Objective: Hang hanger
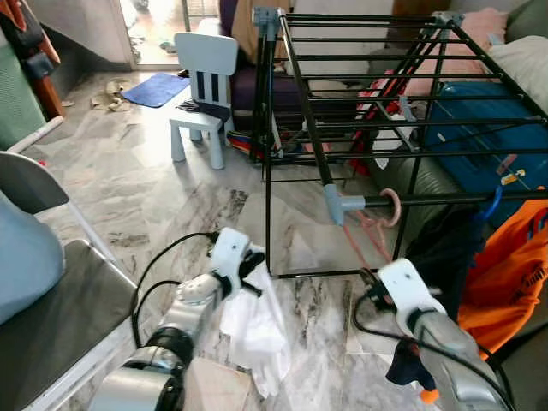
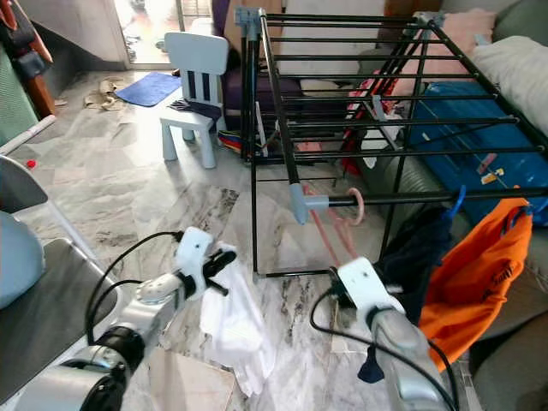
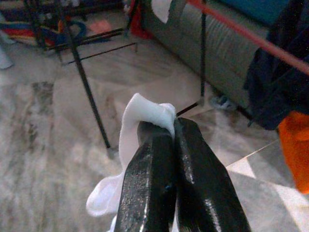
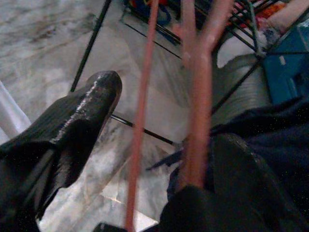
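Pink hanger [image 4: 198,96] blurred, cut off at top edge; right claw [image 4: 159,159] fingertip in front of dark garment [image 4: 270,145].

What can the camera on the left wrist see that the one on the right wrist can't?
Left wrist view: the left gripper pinches a white cloth, and there is a bit of orange garment at the edge.

Right wrist view: the pink hanger stands between the open fingers of the right gripper, with a blue suitcase behind.

Both: the black drying rack, the marble floor and the dark navy garment.
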You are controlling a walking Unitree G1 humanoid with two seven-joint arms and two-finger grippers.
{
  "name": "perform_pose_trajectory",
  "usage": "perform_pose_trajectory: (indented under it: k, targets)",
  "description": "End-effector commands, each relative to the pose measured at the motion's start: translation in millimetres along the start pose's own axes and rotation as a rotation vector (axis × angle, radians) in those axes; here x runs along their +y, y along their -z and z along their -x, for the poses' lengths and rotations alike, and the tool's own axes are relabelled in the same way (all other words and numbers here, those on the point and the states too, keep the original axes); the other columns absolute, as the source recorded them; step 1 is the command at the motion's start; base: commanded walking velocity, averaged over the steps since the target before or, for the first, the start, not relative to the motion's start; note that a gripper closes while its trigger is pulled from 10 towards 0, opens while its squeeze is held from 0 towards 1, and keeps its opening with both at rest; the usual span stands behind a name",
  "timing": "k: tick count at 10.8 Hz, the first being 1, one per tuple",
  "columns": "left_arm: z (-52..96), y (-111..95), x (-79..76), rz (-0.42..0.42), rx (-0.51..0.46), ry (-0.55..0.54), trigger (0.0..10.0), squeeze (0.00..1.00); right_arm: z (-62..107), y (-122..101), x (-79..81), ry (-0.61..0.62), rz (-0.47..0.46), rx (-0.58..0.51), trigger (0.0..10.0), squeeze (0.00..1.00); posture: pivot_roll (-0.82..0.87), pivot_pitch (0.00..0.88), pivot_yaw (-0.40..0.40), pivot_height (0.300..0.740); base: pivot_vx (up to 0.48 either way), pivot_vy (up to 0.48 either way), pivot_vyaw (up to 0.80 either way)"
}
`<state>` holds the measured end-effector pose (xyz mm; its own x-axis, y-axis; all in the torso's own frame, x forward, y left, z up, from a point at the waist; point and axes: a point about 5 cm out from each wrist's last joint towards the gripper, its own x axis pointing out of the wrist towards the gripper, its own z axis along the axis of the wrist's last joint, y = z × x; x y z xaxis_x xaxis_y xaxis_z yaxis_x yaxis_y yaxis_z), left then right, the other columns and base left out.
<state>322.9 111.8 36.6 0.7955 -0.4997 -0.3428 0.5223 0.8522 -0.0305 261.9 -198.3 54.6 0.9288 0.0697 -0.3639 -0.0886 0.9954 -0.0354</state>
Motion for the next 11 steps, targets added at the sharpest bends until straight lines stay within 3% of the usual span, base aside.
perform_pose_trajectory:
  k: [1, 2, 5, 11]
  targets:
    - [0.7, -3, 3.1, -0.019, -0.006, -0.005, 10.0, 0.0, 2.3, -5, -3.3, 0.01, -0.01, -0.016, 10.0, 0.0, 0.05, 0.0, -0.045, 0.74, 0.0, 0.0, 0.0]
    - [2.9, -2, 7.1, -0.025, 0.0, -0.012, 10.0, 0.0, 7.1, -9, -4.0, 0.025, -0.024, -0.031, 0.0, 0.0, 0.05, 0.0, -0.046, 0.74, 0.0, 0.0, 0.0]
    - [2.1, -4, 7.1, -0.027, 0.0, -0.011, 10.0, 0.0, 7.1, -5, 0.9, 0.01, -0.042, -0.004, 0.0, 0.0, 0.05, 0.0, -0.045, 0.74, 0.0, 0.0, 0.0]
    - [0.0, -2, 1.6, -0.022, 0.01, 0.003, 10.0, 0.0, 3.6, 11, 5.3, -0.009, -0.05, 0.079, 1.0, 0.0, 0.05, 0.0, -0.049, 0.74, 0.0, 0.0, 0.0]
